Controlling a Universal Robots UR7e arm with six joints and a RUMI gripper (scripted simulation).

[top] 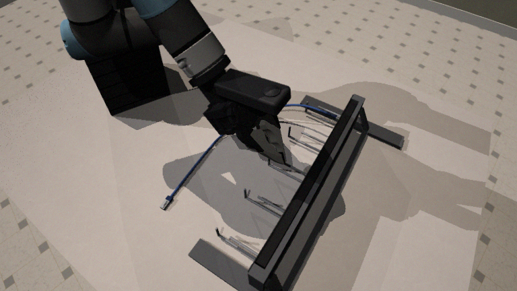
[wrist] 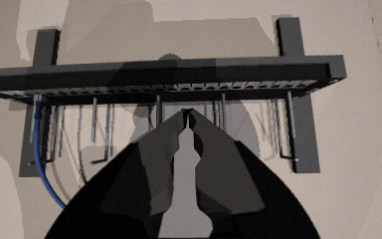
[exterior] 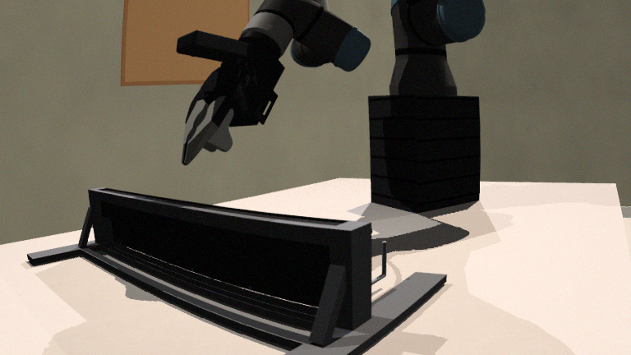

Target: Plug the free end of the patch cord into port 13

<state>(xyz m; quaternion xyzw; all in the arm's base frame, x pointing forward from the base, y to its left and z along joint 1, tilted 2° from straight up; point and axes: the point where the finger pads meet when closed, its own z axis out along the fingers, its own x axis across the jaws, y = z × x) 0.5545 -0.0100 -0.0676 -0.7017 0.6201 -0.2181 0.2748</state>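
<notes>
The black rack (top: 310,192) (wrist: 169,91) stands on the table, its row of ports facing me in the wrist view. A blue patch cord (top: 194,166) runs from a port near the rack's left end (wrist: 38,102) and curves over the table. Its free plug (top: 166,203) lies on the table, well away from the rack. My gripper (top: 283,158) is shut and empty. It hovers above the table in front of the rack's middle, fingertips (wrist: 187,114) pointing at the ports. It also shows above the rack in the exterior view (exterior: 188,155).
Thin metal cable-guide bars (top: 262,203) stick out from the rack's front toward the arm. The rack's flat feet (top: 213,259) extend on both ends. The arm's dark pedestal (exterior: 424,151) stands behind. An orange panel (exterior: 181,28) hangs on the wall.
</notes>
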